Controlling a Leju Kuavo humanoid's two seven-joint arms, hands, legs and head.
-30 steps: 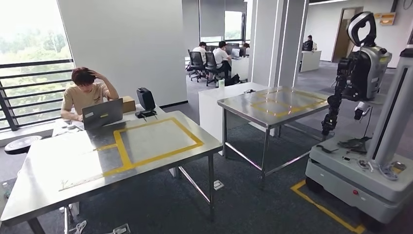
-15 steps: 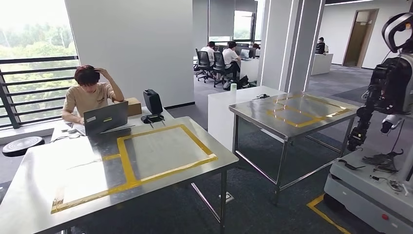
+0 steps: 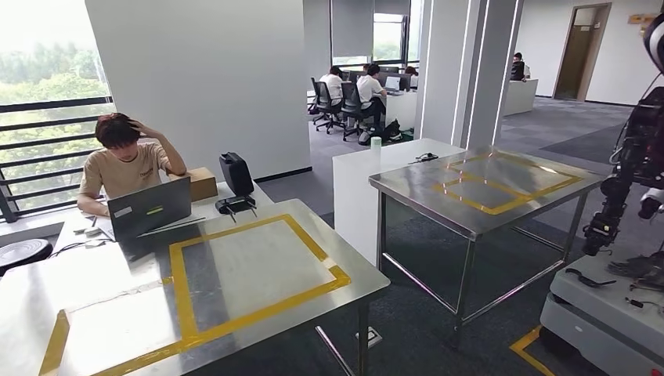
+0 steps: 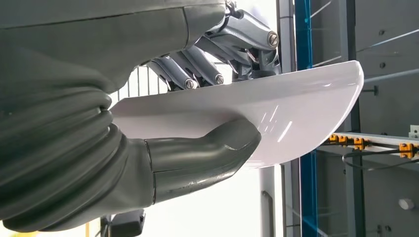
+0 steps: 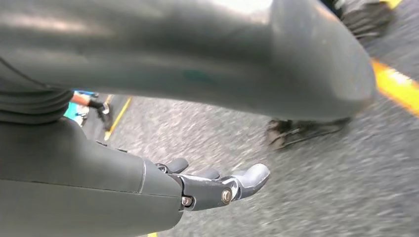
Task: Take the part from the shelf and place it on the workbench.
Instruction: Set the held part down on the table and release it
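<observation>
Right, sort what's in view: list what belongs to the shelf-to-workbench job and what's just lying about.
Belongs to the job:
- white part, gripped by the left hand
- workbench with yellow tape, bare
- right hand, holding nothing

Just lying about:
- laptop and the person at it
- cardboard box
- black device
- second steel table
- other robot

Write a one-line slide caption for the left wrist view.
Left hand grips a glossy white curved part, thumb under it and fingers over its upper edge.
</observation>
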